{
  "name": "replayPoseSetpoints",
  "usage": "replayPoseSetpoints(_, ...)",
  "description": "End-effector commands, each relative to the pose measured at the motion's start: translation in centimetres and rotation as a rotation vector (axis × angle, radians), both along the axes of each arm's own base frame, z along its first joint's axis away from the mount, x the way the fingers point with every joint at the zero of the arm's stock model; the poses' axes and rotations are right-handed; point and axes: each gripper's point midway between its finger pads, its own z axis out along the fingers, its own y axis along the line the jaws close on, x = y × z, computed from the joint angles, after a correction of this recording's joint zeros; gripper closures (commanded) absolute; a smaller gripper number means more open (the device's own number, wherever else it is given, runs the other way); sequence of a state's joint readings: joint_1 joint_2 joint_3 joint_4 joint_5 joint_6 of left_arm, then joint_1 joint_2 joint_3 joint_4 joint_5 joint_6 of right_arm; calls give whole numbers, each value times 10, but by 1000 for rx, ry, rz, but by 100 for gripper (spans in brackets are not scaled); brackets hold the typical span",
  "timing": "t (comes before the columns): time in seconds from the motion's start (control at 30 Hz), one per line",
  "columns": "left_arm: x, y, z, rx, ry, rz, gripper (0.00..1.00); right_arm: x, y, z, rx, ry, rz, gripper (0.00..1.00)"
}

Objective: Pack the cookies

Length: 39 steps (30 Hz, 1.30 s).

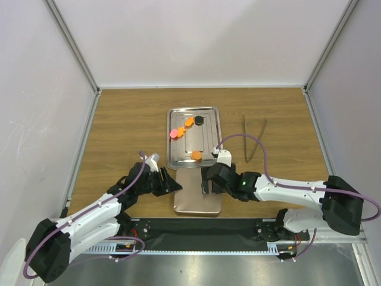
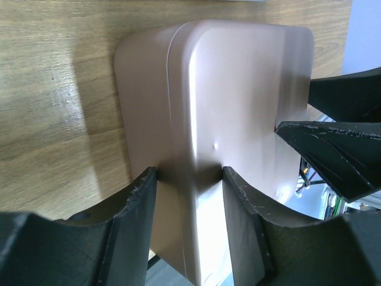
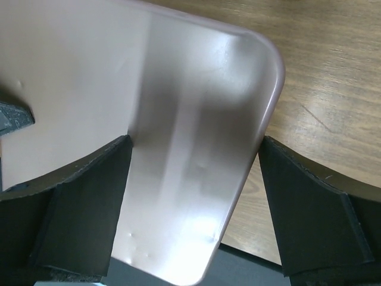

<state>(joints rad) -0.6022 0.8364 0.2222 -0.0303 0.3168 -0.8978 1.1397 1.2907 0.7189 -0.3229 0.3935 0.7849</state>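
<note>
Wooden surface [image 1: 119,125]. Pinkish-tan container [image 1: 196,199] lies at near edge of metal tray [image 1: 208,156]. Left claw [image 2: 189,179] half-closed astride container's left wall, grip unclear. Right claw [image 3: 194,149] wide astride its right edge. Tongs [image 1: 253,140] right of tray. Cookies [image 1: 189,122], orange, pink and black, on tray.

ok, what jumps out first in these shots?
A pinkish-tan tin at the near edge of the table, the left pincer pinching its left side and the open right pincer straddling its right. Behind it, a metal tray holds orange, pink and black cookies; tongs lie to its right.
</note>
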Motion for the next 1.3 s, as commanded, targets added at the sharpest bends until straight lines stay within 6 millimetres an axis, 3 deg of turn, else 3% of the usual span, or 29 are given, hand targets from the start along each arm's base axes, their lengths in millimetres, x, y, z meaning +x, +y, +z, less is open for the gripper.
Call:
replayPoseSetpoints(0.0, -3, -7, 10, -21, -12, -34, 50, -3, 15, 18, 99, 18, 56, 9)
replayPoseSetpoints(0.3, 19, -4, 36, 47, -112, -32, 36, 41, -10, 71, 212, -61, 8, 6)
replayPoseSetpoints(0.47, 42, 1, 77, 80, -225, -4, 34, 66, -32, 107, 243, -137, -29, 2)
replayPoseSetpoints(0.6, 58, 12, 118, 112, -336, 13, 32, 75, -49, 142, 298, -197, -32, 0)
replayPoseSetpoints(0.77, 67, 28, 148, 157, -435, 51, 31, 78, -79, 187, 324, -319, -89, 0)
replayPoseSetpoints(0.97, 62, 34, 171, 151, -504, 56, 30, 76, -104, 197, 275, -365, -159, 0)
replayPoseSetpoints(1.27, 55, 32, 173, 126, -527, 22, 29, 73, -109, 194, 279, -372, -169, 0)
